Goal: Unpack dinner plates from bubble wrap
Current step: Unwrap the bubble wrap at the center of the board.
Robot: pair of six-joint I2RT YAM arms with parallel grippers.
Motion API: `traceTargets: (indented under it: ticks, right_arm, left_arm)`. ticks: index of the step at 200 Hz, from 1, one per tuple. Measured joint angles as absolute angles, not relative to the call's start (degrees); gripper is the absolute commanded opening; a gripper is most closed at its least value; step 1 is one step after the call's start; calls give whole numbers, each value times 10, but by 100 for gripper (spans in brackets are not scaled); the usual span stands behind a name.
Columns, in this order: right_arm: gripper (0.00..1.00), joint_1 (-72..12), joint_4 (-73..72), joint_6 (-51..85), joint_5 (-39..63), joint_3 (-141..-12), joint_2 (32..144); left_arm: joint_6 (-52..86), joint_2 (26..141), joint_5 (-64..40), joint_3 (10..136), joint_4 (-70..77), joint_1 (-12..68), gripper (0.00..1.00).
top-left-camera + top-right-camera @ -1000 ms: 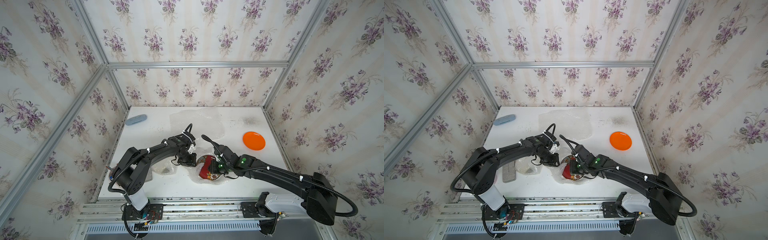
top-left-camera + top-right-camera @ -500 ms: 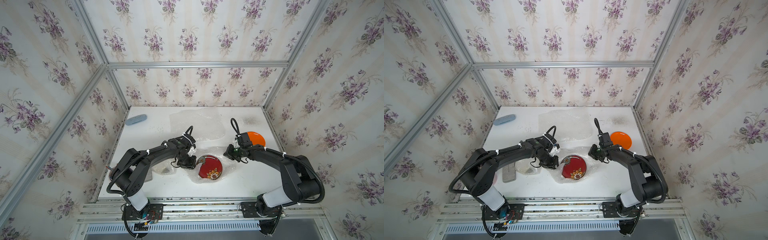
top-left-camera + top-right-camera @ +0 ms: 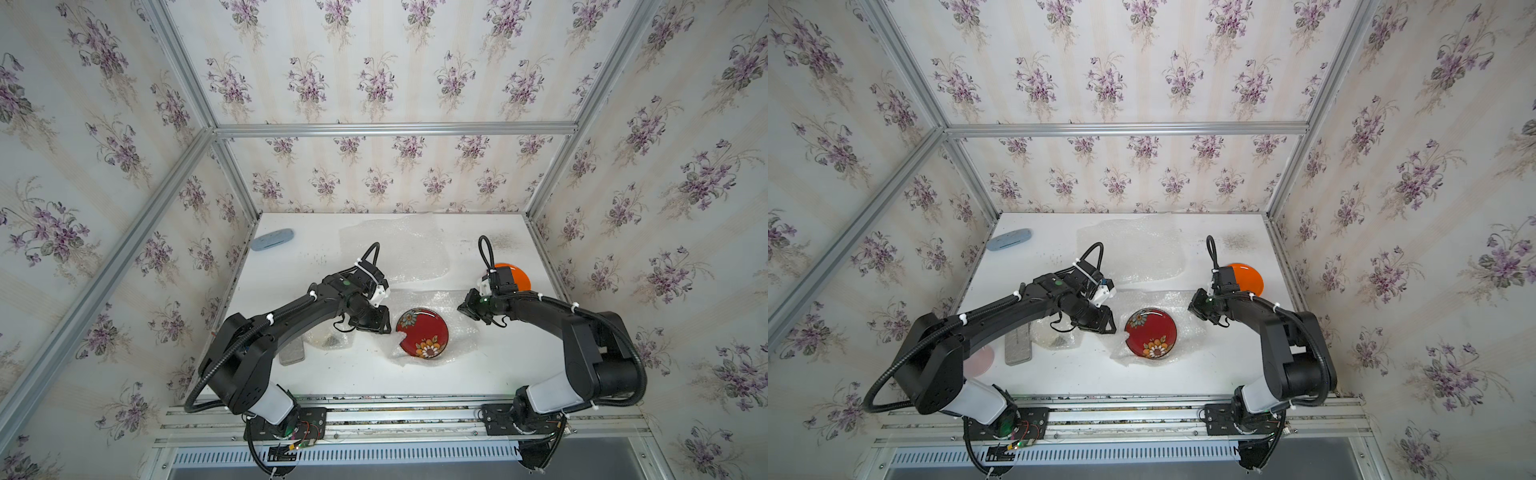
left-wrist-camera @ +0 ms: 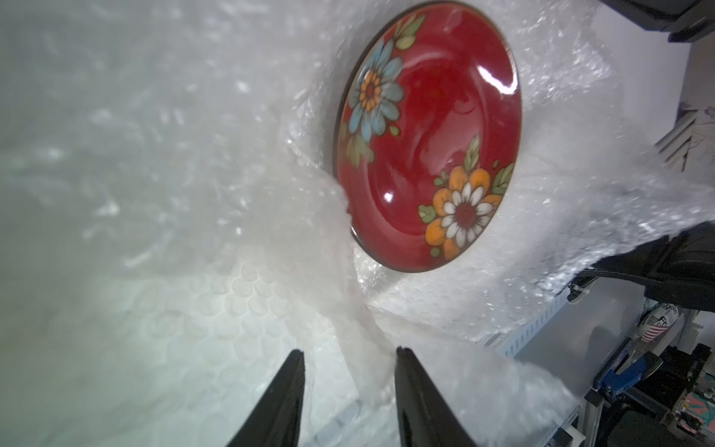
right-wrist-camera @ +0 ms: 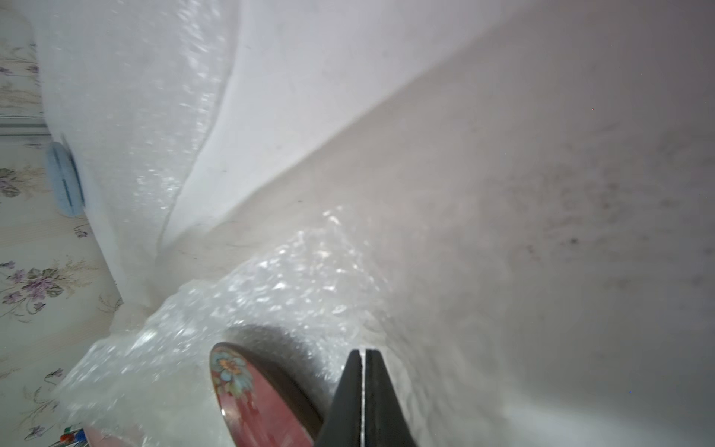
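Cream wallpaper (image 3: 374,75) with purple flower sprigs covers walls at nine, twelve and three o'clock; aluminium bars (image 3: 395,129) frame the white table (image 3: 299,266).

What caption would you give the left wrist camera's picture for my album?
Left hand, fingers apart, astride a fold of bubble wrap beside the red flowered plate.

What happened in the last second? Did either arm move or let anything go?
The right pincer, shut, drew back from over the red flowered plate toward the robot's right, to the edge of the bubble wrap under it, so the arm no longer hides the plate. The left pincer opened wider beside the plate. The orange plate, far wrap sheet and blue oval object stayed put.
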State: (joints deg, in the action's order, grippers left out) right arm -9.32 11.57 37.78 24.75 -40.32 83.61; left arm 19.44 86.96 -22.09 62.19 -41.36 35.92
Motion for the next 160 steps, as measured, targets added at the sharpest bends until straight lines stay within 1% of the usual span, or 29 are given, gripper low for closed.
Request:
traceTargets:
  ticks: [36, 62, 94, 122, 139, 160]
  right_arm:
    - [8, -102, 153, 406, 250, -432, 707]
    - [8, -144, 181, 439, 248, -435, 637]
    - [8, -239, 191, 499, 227, -390, 579]
    - [8, -324, 189, 553, 193, -335, 565]
    - [8, -353, 187, 578, 187, -308, 558]
    - [8, -360, 175, 604, 167, -274, 535]
  left_arm:
    - [194, 808, -208, 672, -431, 338, 47]
    - [206, 795, -216, 719, -436, 347, 47]
    - [222, 878, -222, 790, -442, 401, 47]
    - [222, 975, -223, 851, -441, 446, 46]
    - [222, 1032, -222, 884, -440, 462, 45]
    - [222, 1083, -218, 902, -439, 477, 44]
